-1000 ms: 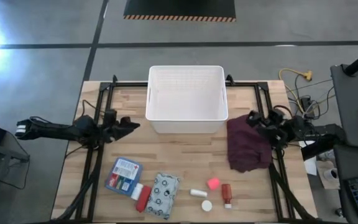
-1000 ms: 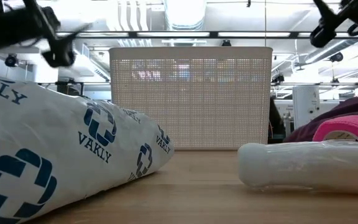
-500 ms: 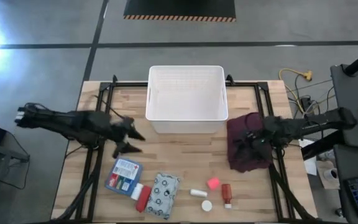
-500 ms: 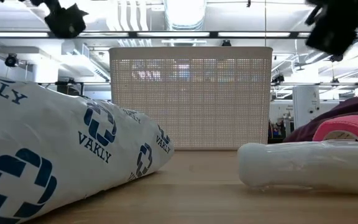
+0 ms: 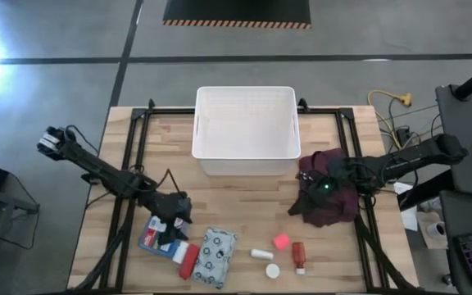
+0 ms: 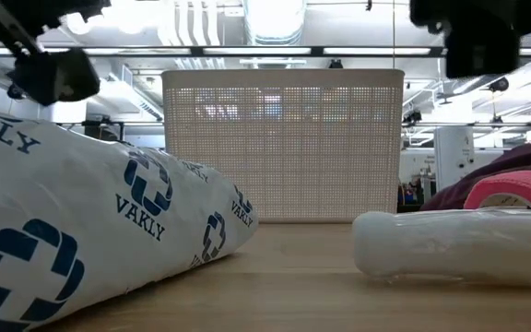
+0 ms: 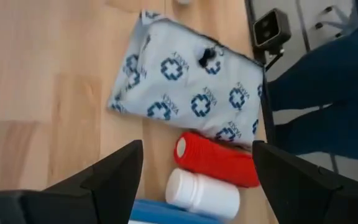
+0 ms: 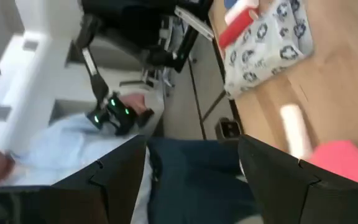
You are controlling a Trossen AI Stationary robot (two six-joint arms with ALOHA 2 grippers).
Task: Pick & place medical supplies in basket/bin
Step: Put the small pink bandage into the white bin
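Observation:
The blue flat packet [image 5: 157, 228], a white bottle [image 5: 180, 251], a red tube [image 5: 190, 261] and the white patterned pouch [image 5: 217, 256] lie flat near the table's front left. A small white bottle [image 5: 260, 254], a cap [image 5: 273, 270], the pink cube [image 5: 281, 241] and a red bottle [image 5: 299, 256] lie to their right. The white basket [image 5: 246, 127] stands at the far middle. My left gripper [image 5: 174, 223] is open above the blue packet's right end; its wrist view [image 7: 196, 149] shows the red tube [image 7: 216, 160] and white bottle [image 7: 201, 193] below. My right gripper [image 5: 306, 197] [image 8: 191, 142] is open over the maroon cloth [image 5: 330, 197].
The maroon cloth lies right of the basket, under the right arm. Black frame rails [image 5: 133, 164] run along both table sides. A person in a light shirt [image 8: 61, 155] and dark trousers stands beyond the near edge. Bare wood [image 5: 236, 197] lies between the basket and the items.
My left gripper has swung from beside the basket toward the near edge, to above the blue packet. My right gripper has moved toward the near edge and the table's left, over the maroon cloth. The items have not moved.

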